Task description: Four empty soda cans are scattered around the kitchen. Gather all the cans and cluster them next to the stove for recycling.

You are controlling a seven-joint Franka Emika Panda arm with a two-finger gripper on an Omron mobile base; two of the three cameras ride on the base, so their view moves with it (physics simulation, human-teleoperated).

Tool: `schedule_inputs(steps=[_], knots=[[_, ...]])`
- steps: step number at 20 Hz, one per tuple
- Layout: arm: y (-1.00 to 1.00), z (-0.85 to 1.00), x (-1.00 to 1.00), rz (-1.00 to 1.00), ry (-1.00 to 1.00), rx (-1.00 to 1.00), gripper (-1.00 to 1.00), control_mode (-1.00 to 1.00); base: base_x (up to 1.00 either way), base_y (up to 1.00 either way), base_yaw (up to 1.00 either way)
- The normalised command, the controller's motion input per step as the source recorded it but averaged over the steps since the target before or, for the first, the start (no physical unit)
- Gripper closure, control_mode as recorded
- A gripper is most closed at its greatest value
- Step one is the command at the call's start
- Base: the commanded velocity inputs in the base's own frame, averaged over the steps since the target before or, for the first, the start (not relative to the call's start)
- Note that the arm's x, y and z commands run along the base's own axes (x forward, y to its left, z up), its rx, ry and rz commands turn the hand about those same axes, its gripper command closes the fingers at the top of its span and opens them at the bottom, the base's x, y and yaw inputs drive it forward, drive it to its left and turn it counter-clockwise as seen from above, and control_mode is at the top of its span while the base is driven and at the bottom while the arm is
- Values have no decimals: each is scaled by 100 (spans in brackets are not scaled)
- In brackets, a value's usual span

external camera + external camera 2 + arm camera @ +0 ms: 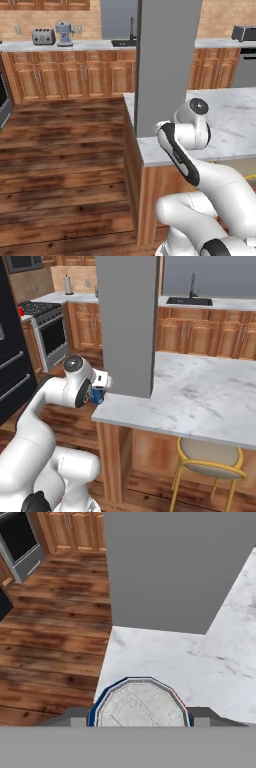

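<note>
A blue soda can (140, 704) with a silver top sits between my two dark fingers (74, 717), seen from straight above in the hand view. My gripper (100, 387) is shut on this can (98, 396) at the near left corner of the marble island (200, 396). Whether the can touches the marble I cannot tell. The stove (39, 308) stands at the far left, its steel oven front below. A red soda can (20, 311) stands upright on the counter just left of the cooktop.
A wide grey pillar (127, 321) rises from the island just behind the gripper. A yellow-framed stool (209, 458) is tucked under the island. A black fridge (10, 361) stands left. Back counters hold a sink (190, 301), toaster (43, 36) and coffee machine (64, 34). Wood floor (60, 160) lies left.
</note>
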Motion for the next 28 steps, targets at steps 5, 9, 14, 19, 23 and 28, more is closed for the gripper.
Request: schedule_inputs(steps=[5,9,14,19,23,28], knots=[[0,0,0,0,0,0,100,100,-9,57,0],[0,0,0,0,0,0,100,100,-4,69,0],[0,0,0,0,0,0,100,100,-1,71,0],[0,0,0,0,0,0,100,100,13,70,0],[0,0,0,0,0,0,100,100,46,57,-1],[0,0,0,0,0,0,100,100,65,39,-2]])
